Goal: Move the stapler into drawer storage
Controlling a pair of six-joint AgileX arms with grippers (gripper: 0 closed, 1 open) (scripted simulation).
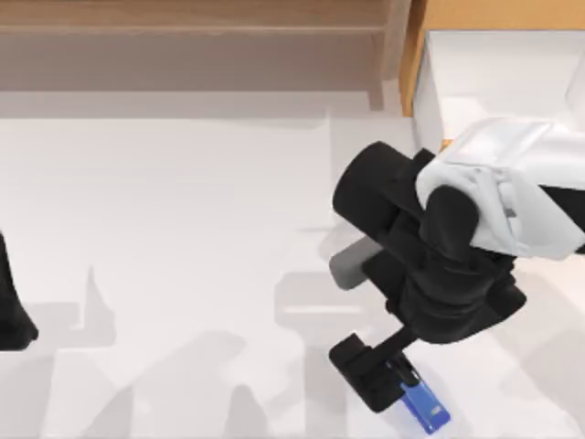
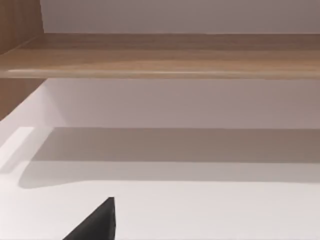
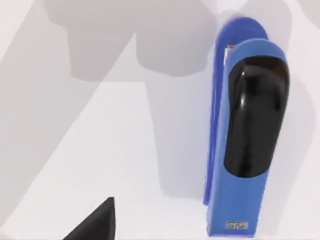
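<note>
The stapler (image 1: 423, 404) is bright blue and lies flat on the white table near the front edge, right of centre. The right wrist view looks straight down on the stapler (image 3: 250, 130) and its glossy black top piece. My right gripper (image 1: 391, 382) hangs just over its rear end, open, with one dark fingertip (image 3: 97, 224) off to the stapler's side and not touching it. The drawer (image 1: 498, 69) stands pulled out at the back right, with an orange-brown wooden frame and a white interior, partly covered by my right arm. My left arm (image 1: 11, 311) is parked at the left edge.
A brown open shelf unit (image 1: 192, 46) runs along the back left; the left wrist view faces the shelf unit (image 2: 160, 55) across bare table, with one dark fingertip (image 2: 97, 224) at the frame's edge. White tabletop (image 1: 164, 238) stretches between the arms.
</note>
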